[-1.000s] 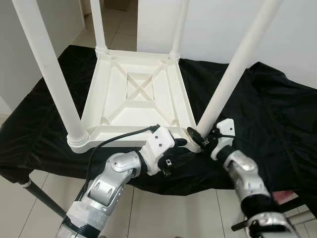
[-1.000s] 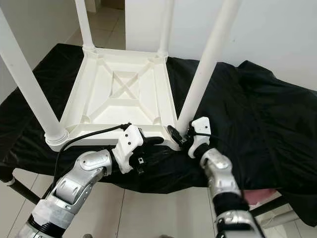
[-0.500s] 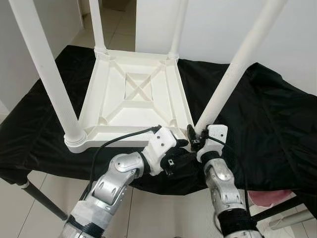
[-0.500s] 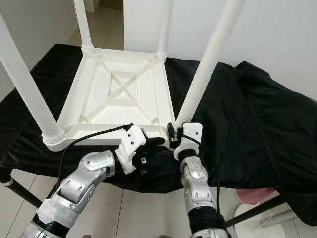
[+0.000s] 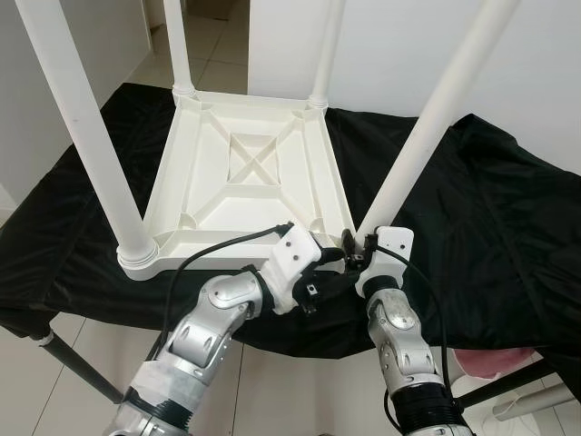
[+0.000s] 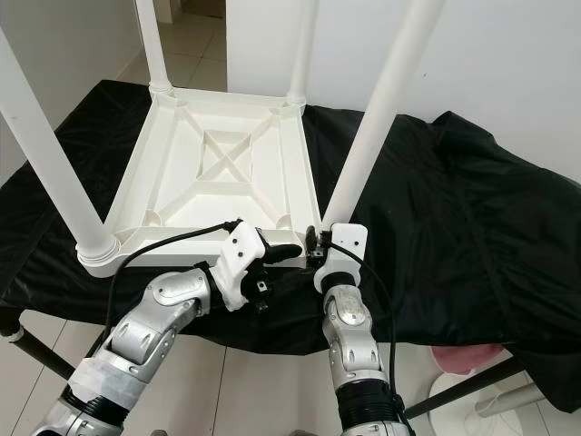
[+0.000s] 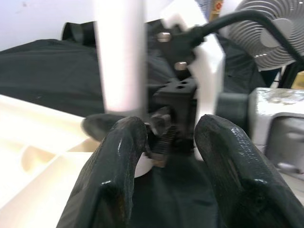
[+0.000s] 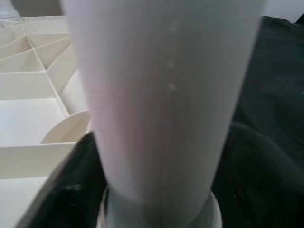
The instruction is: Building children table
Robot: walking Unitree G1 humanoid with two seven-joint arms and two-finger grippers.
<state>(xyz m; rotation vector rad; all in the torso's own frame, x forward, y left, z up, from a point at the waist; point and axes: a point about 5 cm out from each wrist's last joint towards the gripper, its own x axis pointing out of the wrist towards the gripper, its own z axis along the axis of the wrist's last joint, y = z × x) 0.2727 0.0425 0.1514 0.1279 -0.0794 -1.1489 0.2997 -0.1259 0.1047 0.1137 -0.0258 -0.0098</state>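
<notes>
A white children's table (image 5: 171, 173) lies upside down on a black cloth, its legs pointing up. The near right leg (image 5: 427, 118) rises from the front right corner. My right gripper (image 5: 356, 250) sits right at this leg's base, and the leg (image 8: 161, 95) looms close in the right wrist view. My left gripper (image 5: 320, 270) hovers open just left of that corner, at the table's front edge, holding nothing. Between its two black fingers (image 7: 114, 171) I see the leg (image 7: 118, 57) and the right gripper beyond.
The black cloth (image 5: 490, 209) covers a low stand whose front edge is just below my grippers. The near left leg (image 5: 91, 136) and two far legs stand upright. A fan (image 7: 270, 23) and a pink object (image 5: 481, 363) are to the right, over tiled floor.
My right arm has swung left and turned its gripper at the base of the near right leg. The left gripper has barely moved.
</notes>
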